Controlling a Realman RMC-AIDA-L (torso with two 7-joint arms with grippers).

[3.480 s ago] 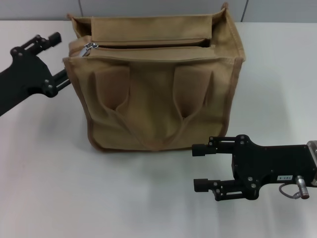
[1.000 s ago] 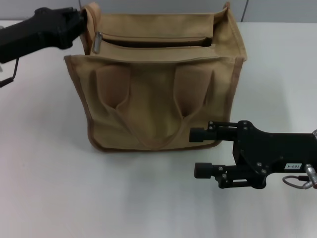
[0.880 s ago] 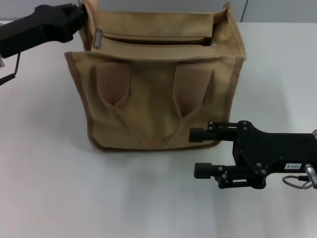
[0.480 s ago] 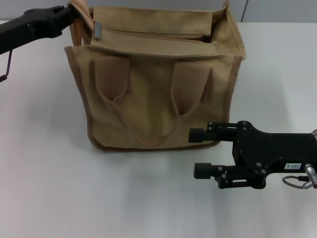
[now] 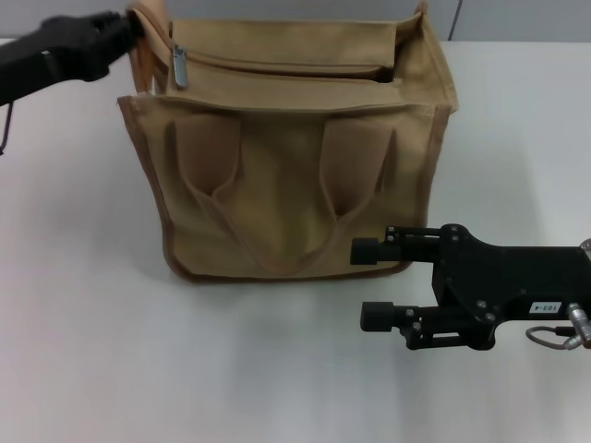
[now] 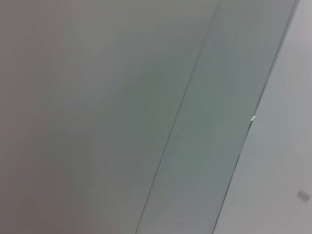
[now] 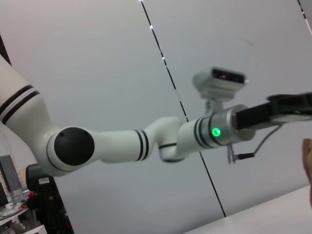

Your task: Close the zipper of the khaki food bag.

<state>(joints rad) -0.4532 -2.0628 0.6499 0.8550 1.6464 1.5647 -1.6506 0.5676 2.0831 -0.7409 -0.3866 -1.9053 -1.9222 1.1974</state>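
The khaki food bag (image 5: 295, 175) stands upright in the middle of the table in the head view, handles hanging down its front. Its zipper (image 5: 286, 72) runs along the top and gapes open, with the silver slider (image 5: 179, 66) at the left end, pull tab dangling. My left gripper (image 5: 129, 29) is at the bag's top left corner, shut on the raised corner flap beside the slider. My right gripper (image 5: 371, 284) is open and empty, low in front of the bag's lower right corner, not touching it. The left wrist view shows only wall.
The white table (image 5: 83, 305) spreads around the bag. The right wrist view shows my left arm (image 7: 146, 144), its wrist camera (image 7: 220, 80) against the wall, and a sliver of the bag (image 7: 308, 156).
My left gripper came up from beside the bag's left side to its top left corner and took the flap, pulling it up. The slider hangs slightly higher now. The right gripper rose a little.
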